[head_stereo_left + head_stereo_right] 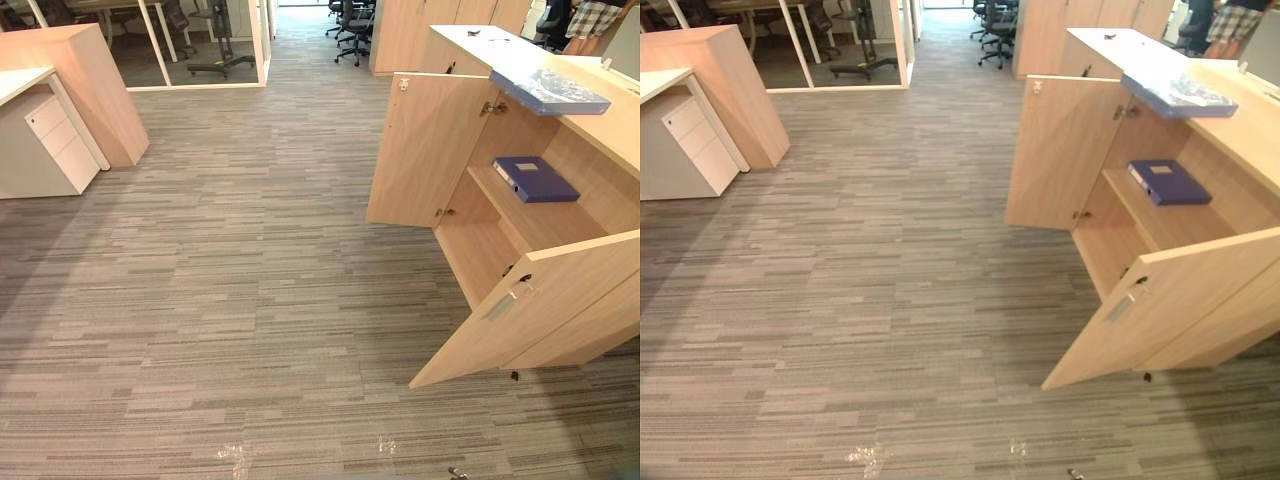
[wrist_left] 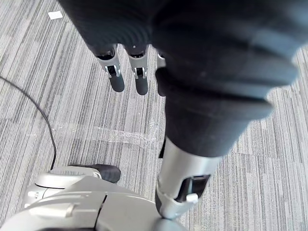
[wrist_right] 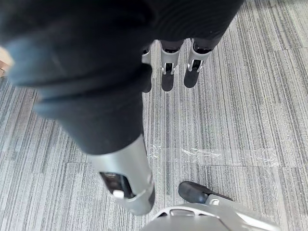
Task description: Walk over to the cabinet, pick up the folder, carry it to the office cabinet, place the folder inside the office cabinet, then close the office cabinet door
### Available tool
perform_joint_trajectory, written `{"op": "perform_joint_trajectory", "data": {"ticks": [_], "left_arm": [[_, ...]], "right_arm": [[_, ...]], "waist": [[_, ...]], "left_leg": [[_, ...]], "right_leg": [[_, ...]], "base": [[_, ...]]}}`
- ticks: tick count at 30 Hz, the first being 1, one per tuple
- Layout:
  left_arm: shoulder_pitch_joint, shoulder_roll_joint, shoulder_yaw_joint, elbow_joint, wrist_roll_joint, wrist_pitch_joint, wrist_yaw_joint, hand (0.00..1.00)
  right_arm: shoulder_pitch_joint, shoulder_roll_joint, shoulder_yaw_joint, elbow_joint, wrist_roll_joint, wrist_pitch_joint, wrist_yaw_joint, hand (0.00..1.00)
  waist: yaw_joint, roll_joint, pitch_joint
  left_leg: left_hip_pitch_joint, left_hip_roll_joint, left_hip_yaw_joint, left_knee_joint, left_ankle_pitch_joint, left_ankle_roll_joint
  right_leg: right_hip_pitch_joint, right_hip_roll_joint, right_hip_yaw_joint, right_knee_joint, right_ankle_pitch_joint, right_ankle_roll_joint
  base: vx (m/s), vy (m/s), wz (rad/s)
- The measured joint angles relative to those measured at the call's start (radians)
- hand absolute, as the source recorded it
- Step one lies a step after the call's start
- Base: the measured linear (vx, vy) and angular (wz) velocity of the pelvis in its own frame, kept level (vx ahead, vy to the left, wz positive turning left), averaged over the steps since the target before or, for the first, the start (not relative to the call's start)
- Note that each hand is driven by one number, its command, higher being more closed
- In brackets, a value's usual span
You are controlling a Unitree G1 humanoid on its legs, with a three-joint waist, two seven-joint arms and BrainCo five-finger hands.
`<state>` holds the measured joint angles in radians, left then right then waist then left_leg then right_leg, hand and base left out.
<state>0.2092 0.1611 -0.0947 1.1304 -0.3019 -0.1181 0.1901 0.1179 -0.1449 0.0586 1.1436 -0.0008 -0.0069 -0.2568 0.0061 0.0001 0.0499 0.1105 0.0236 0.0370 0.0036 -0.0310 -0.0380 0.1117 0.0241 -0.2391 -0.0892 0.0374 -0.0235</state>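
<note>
Both of my hands hang at my sides over the carpet. My left hand (image 2: 117,77) has its fingers straight and relaxed and nothing in it, and my right hand (image 3: 168,77) is the same.

The cabinet (image 1: 612,138) stands ahead on my right with both doors swung wide. A pale blue folder (image 1: 548,92) lies flat on the cabinet top, at its front edge, with one end jutting out past that edge above the open compartment. A darker blue binder (image 1: 535,178) lies flat on the shelf (image 1: 545,222) inside, toward the shelf's back.

I take the pale one on top to be mine to carry, though from this far off I cannot be sure which of the two the task means.

It looks thin and light, with a smooth cover that is probably slick, so a loose pinch could let it slide or sag. The jutting end is the best place to take hold, with the thumb beneath and the fingers flat on top. The other hand could go under the middle to keep it level and its contents in.
</note>
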Motion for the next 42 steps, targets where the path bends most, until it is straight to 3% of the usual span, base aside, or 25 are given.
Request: {"op": "perform_joint_trajectory", "data": {"ticks": [11,23,42], "left_arm": [[0.003,0.0,0.006,-0.001,-0.015,-0.021,-0.017,0.0],[-0.008,0.008,0.022,-0.004,0.171,-0.031,0.04,0.0],[-0.01,0.013,-0.002,-0.003,0.214,-0.041,0.07,0.0]], "right_arm": [[-0.007,0.011,-0.037,0.0,0.0,-0.01,0.002,0.0],[-0.009,0.026,-0.038,0.009,0.003,-0.03,0.001,0.0],[-0.014,0.027,-0.037,0.028,0.02,-0.037,0.002,0.0]], "waist": [[0.002,-0.006,0.013],[-0.003,-0.031,0.019],[-0.005,-0.036,0.022]], "left_leg": [[0.013,0.0,-0.007,-0.008,0.004,0.003],[0.03,-0.001,-0.002,-0.029,0.004,0.003],[0.03,-0.001,-0.001,-0.031,0.004,0.002]], "right_leg": [[0.012,-0.001,-0.013,-0.001,-0.015,0.008],[0.016,-0.001,-0.013,-0.001,-0.011,0.008],[0.014,-0.001,-0.013,-0.001,-0.013,0.01]], "base": [[-0.01,0.007,0.02],[0.02,0.014,-0.01],[0.0,0.0,0.0]]}}
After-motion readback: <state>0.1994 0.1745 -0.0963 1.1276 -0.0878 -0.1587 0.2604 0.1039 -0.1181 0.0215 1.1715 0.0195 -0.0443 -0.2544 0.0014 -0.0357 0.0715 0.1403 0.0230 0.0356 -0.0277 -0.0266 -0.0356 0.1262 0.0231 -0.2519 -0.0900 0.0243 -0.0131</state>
